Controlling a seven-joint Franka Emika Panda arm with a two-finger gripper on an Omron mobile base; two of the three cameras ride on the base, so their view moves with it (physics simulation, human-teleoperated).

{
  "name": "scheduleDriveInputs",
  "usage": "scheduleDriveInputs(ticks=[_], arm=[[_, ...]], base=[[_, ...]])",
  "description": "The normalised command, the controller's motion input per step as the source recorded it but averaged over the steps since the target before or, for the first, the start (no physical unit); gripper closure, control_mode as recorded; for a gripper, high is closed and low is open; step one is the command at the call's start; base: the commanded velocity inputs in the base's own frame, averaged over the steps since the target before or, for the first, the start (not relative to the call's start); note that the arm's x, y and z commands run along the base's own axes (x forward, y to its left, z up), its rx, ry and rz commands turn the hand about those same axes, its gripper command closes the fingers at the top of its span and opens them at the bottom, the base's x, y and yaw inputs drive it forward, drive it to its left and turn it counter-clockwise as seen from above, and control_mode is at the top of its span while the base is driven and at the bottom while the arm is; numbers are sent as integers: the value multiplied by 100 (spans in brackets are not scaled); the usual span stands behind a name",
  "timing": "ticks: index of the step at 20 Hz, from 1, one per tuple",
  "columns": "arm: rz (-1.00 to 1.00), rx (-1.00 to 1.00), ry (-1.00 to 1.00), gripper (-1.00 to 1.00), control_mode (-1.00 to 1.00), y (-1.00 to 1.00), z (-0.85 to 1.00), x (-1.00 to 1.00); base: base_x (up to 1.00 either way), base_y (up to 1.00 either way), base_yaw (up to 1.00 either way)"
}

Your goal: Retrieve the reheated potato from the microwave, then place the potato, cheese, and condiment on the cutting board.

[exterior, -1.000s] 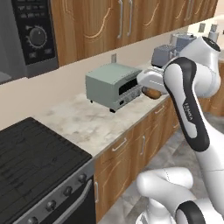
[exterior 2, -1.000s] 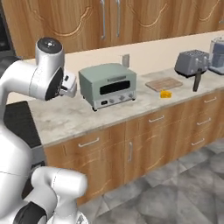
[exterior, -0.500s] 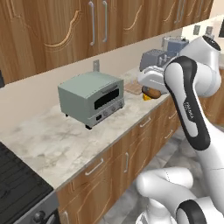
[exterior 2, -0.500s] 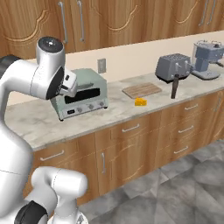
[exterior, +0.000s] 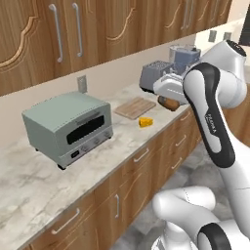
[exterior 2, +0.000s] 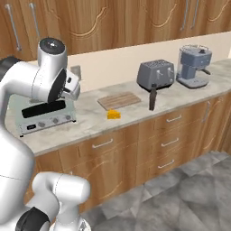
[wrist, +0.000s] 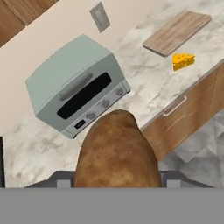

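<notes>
Pincer (wrist: 116, 186): closed around the potato, at the bottom centre of the hand view; its tips are almost wholly hidden behind the load.
Potato (wrist: 116, 153): brown, dull-skinned oval held in the pincer, carried in the air above the desk edge; in the left base view it shows as a brown lump (exterior: 169, 103) right of centre, just left of the white forearm.
Toaster oven (wrist: 76, 87): pale green-grey box with a dark window and small knobs, at left centre of the hand view, just above the potato in the frame; it stands on the desk at left centre of the left base view (exterior: 67, 127).
Desk (exterior: 29, 185): pale marbled top running from lower left to upper right of the left base view, over wooden drawers.
Cheese (wrist: 183, 60): yellow-orange wedge lying on the desk at the upper right of the hand view, near the front edge; apart from the board.
Cutting board (wrist: 177, 31): light-brown wooden rectangle flat on the desk at the top right of the hand view, just beyond the cheese, bare.
Condiment (exterior 2: 153, 98): slim dark bottle upright on the desk at centre right of the right base view, in front of the toaster.
Toaster (exterior 2: 155, 75): grey, against the wall, right of the board.
Coffee machine (exterior 2: 194, 66): blue-grey, upper right of the right base view.
Wall outlet (wrist: 100, 16): top centre of the hand view.
</notes>
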Motion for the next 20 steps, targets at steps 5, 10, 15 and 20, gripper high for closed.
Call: scheduleDriveInputs(ticks=[5, 10, 15, 20], arm=[[0, 0, 0, 100, 100, 0, 0, 0], [0, 0, 0, 100, 100, 0, 0, 0], [0, 0, 0, 100, 100, 0, 0, 0], [0, 0, 0, 100, 100, 0, 0, 0]], base=[[69, -49, 0], [64, -44, 8], [57, -36, 21], [52, -31, 29]])
